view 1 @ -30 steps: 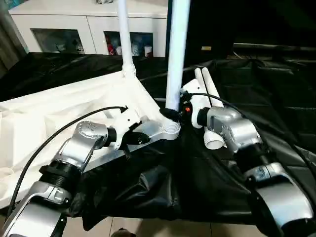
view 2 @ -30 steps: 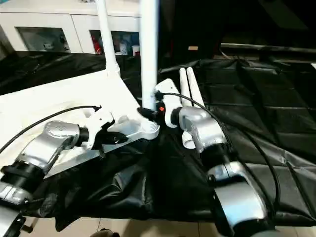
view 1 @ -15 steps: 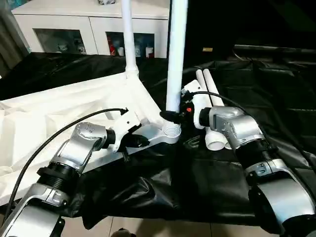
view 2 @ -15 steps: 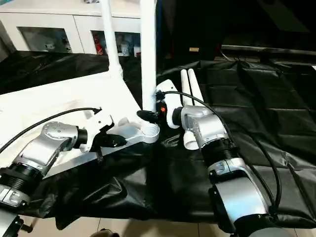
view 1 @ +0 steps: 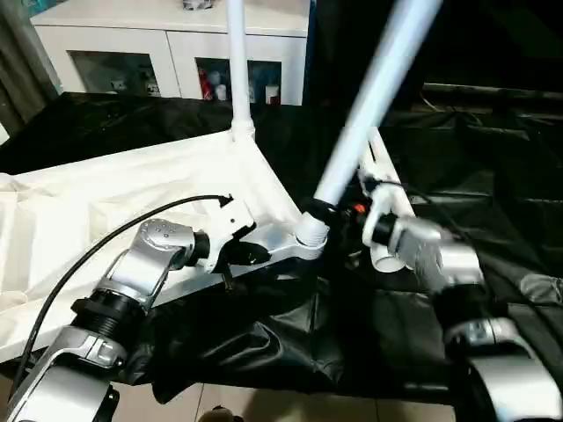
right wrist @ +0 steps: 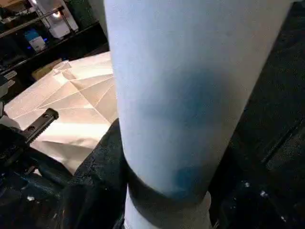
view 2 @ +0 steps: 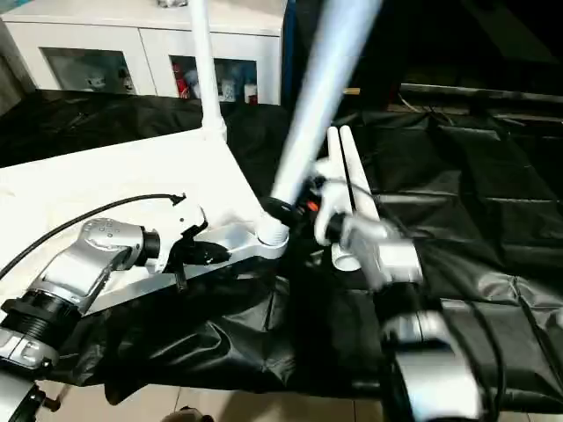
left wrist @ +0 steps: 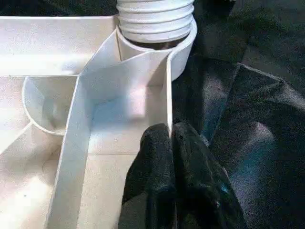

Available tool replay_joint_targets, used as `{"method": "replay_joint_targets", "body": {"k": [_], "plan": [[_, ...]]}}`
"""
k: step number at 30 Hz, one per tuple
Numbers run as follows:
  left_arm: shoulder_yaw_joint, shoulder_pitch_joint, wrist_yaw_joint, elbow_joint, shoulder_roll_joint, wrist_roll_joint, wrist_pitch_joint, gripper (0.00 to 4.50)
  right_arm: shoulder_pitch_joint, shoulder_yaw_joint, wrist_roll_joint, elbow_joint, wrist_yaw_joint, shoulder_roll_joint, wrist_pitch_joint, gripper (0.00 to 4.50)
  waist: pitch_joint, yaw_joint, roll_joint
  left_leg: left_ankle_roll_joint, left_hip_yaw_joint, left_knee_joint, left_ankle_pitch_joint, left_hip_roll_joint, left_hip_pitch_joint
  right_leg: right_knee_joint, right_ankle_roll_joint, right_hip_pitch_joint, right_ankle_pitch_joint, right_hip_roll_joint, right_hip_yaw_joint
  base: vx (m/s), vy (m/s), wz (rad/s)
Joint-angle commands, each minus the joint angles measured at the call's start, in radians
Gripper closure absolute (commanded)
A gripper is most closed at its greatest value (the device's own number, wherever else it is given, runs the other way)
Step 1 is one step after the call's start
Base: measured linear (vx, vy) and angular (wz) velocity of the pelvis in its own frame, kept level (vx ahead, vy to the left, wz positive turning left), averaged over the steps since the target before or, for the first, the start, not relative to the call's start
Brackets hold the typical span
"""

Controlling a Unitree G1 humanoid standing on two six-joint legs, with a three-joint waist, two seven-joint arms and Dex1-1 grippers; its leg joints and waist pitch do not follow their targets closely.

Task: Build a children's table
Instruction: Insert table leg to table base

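At centre frame in the head views, my right gripper (view 1: 318, 211) is clamped around the foot of a white leg (view 1: 369, 97), which leans up toward the upper right while its threaded end sits at the corner socket (view 1: 310, 236) of the upturned tabletop (view 1: 132, 202). My left gripper (view 1: 242, 255) is clenched on the rim (left wrist: 168, 95) just beside that socket; in the left wrist view my black fingers (left wrist: 157, 157) pinch the thin wall on both sides.

As I judge it, the step is seating this leg, and the tilt is the problem. I want it brought upright and square over the socket before any turning, or the ribbed end (left wrist: 155, 19) will cross and jam. My left grip should hold the top flat against the push, and the turn should come from low on the leg, where I have it.

One leg (view 1: 236, 66) already stands upright in the far corner, upper centre. Two more legs (view 2: 345, 189) lie side by side on the black cloth (view 1: 493, 202) over the bench, just behind my right wrist.

At the upper left, the cabinet (view 1: 176, 53) shows small coloured items behind its glass doors; I cannot tell what they are.
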Motion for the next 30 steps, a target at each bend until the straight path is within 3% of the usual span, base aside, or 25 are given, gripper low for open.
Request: {"method": "replay_joint_targets", "body": {"k": [1, 3, 5, 6, 18, 20, 27, 28, 30], "plan": [[-0.009, -0.025, 0.004, 0.025, -0.005, 0.018, -0.020, 4.50, 0.078, 0.004, -0.034, 0.037, -0.036, -0.002, -0.019, 2.62, -0.075, -0.002, 0.016, -0.021, -0.009, -0.075, -0.248, 0.030, 0.024, -0.077, -0.219, 0.044, -0.143, -0.068, 0.046, 0.000, 0.000, 0.00], [-0.007, -0.033, 0.011, 0.038, -0.008, 0.022, -0.024, 4.50, 0.104, -0.003, -0.033, 0.018, -0.044, 0.004, -0.046, 2.62, -0.077, -0.001, 0.018, -0.021, -0.012, -0.075, -0.250, 0.029, 0.022, -0.074, -0.218, 0.046, -0.141, -0.069, 0.045, 0.000, 0.000, 0.00], [-0.007, -0.036, 0.011, 0.042, -0.009, 0.022, -0.025, 4.50, 0.114, -0.002, -0.034, 0.010, -0.044, 0.005, -0.052, 2.62, -0.076, -0.001, 0.014, -0.015, -0.011, -0.076, -0.251, 0.028, 0.021, -0.077, -0.212, 0.047, -0.158, -0.068, 0.045, 0.000, 0.000, 0.00], [-0.007, -0.040, 0.013, 0.049, -0.010, 0.025, -0.030, 4.50, 0.130, 0.018, -0.055, -0.005, -0.046, 0.002, -0.072, 2.62, -0.077, 0.000, 0.020, -0.015, -0.012, -0.076, -0.254, 0.028, 0.021, -0.078, -0.210, 0.047, -0.167, -0.069, 0.045, 0.000, 0.000, 0.00], [-0.004, -0.057, 0.025, 0.091, -0.019, 0.041, -0.059, 4.50, 0.189, 0.137, -0.178, -0.119, -0.098, -0.010, -0.168, 2.62, -0.073, -0.002, 0.022, -0.028, -0.015, -0.084, -0.305, 0.028, 0.022, -0.092, -0.165, 0.039, -0.270, -0.069, 0.046, 0.000, 0.000, 0.00], [-0.010, -0.058, 0.022, 0.098, -0.017, 0.044, -0.066, 4.50, 0.184, 0.164, -0.201, -0.119, -0.095, -0.016, -0.169, 2.62, -0.070, -0.005, 0.024, -0.029, -0.016, -0.085, -0.335, 0.028, 0.025, -0.097, -0.158, 0.035, -0.318, -0.070, 0.046, 0.000, 0.000, 0.00], [-0.017, -0.054, 0.008, 0.096, -0.012, 0.047, -0.070, 4.50, 0.142, 0.226, -0.238, -0.077, -0.026, -0.043, -0.143, 2.62, -0.068, -0.014, 0.020, -0.028, -0.018, -0.087, -0.359, 0.028, 0.025, -0.098, -0.157, 0.035, -0.344, -0.070, 0.048, 0.000, 0.000, 0.00], [-0.020, -0.043, -0.003, 0.080, -0.006, 0.045, -0.064, 4.50, 0.111, 0.251, -0.247, -0.041, 0.028, -0.055, -0.130, 2.62, -0.067, -0.014, 0.006, -0.020, -0.016, -0.087, -0.350, 0.029, 0.024, -0.099, -0.159, 0.035, -0.349, -0.071, 0.048, 0.000, 0.000, 0.00], [-0.021, -0.037, -0.008, 0.074, -0.004, 0.045, -0.063, 4.50, 0.098, 0.257, -0.250, -0.024, 0.044, -0.057, -0.131, 2.62, -0.068, -0.014, 0.014, -0.018, -0.017, -0.087, -0.338, 0.030, 0.023, -0.098, -0.162, 0.035, -0.345, -0.072, 0.049, 0.000, 0.000, 0.00]]}}
